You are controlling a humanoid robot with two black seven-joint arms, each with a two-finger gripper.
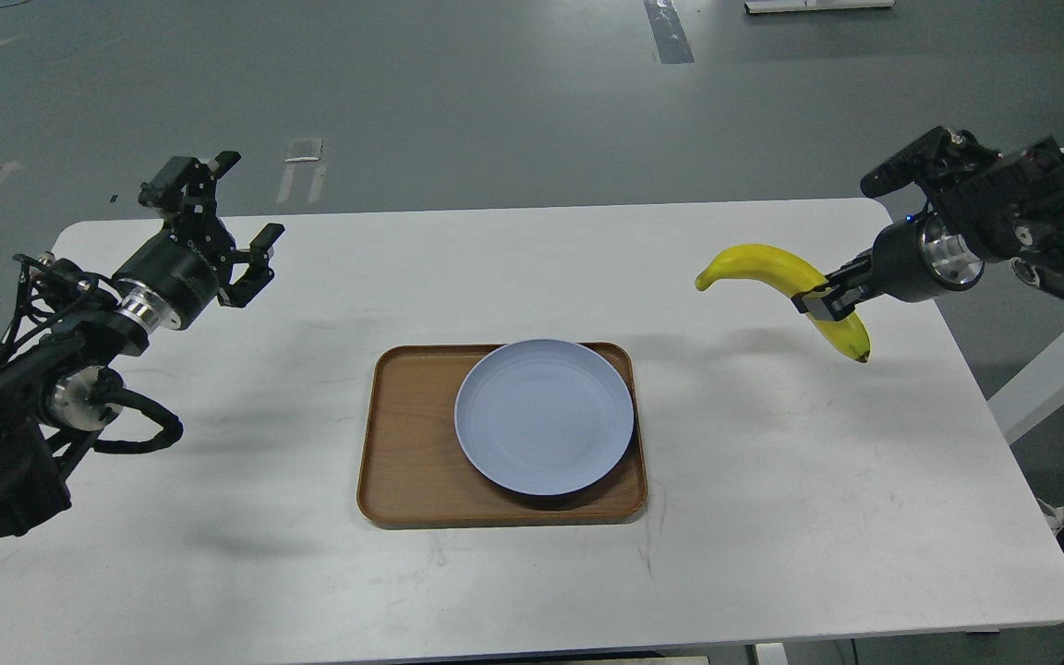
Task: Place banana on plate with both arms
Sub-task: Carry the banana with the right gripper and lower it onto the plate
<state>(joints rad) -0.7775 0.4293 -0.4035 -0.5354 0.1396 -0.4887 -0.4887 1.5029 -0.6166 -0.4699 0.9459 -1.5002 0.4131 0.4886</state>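
Note:
The yellow banana (pixel 777 277) hangs in the air above the table's right side, held near its lower half by my right gripper (pixel 826 303), which is shut on it. The pale blue plate (pixel 543 417) lies empty on the right part of a brown tray, well to the left of and below the banana. My left gripper (pixel 250 205) is open and empty, raised over the table's far left.
The brown wooden tray (pixel 410 443) sits mid-table under the plate, its left part bare. The white table (pixel 818 517) has its right edge near the right arm. Grey floor lies beyond the far edge.

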